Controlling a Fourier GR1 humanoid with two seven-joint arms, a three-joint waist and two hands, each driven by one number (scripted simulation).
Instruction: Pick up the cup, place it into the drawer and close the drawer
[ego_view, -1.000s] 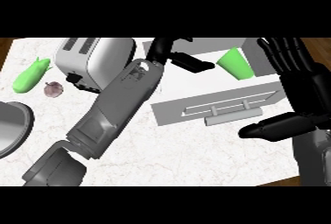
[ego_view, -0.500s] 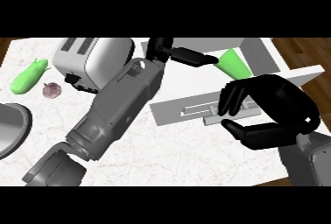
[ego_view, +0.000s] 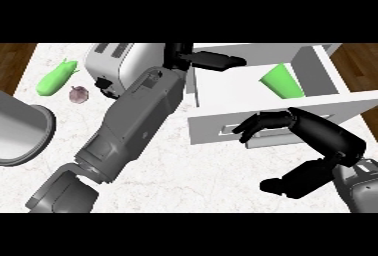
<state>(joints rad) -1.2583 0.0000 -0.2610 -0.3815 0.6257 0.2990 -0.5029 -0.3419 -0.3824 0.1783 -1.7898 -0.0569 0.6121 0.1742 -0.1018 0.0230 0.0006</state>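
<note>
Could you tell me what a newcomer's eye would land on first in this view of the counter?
Most striking is the bright green cup lying inside the open white drawer at upper right, with the right hand against the drawer's front panel. The left hand reaches over the drawer's back left corner, its grey forearm crossing the middle of the counter. At left sit a toaster and a green vegetable.

One cup (ego_view: 282, 81), one drawer (ego_view: 221, 90), one toaster (ego_view: 114, 59), one cucumber (ego_view: 56, 78), one garlic bulb (ego_view: 78, 93), two hands.
</note>
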